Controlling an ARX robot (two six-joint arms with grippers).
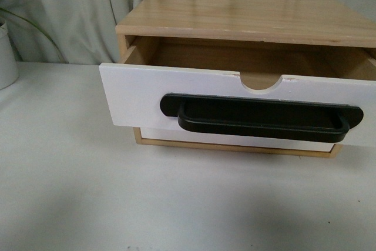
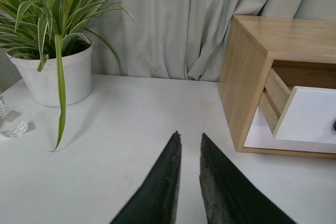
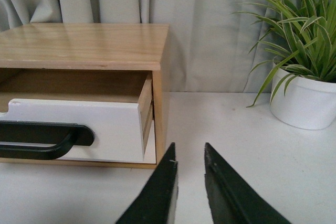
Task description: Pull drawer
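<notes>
Front view: drawer (image 1: 194,101) is seen pulled out; wrist views: left gripper (image 2: 190,148) and right gripper (image 3: 190,156) jaws are held narrow, empty.

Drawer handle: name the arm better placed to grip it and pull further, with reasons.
Right, tentatively. In its wrist view the drawer's black handle lies close beside the right gripper. The left gripper sees only the drawer's side. Both grippers hold nothing.

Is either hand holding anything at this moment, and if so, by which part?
Nothing is held. The left hand and right hand are both empty.
</notes>
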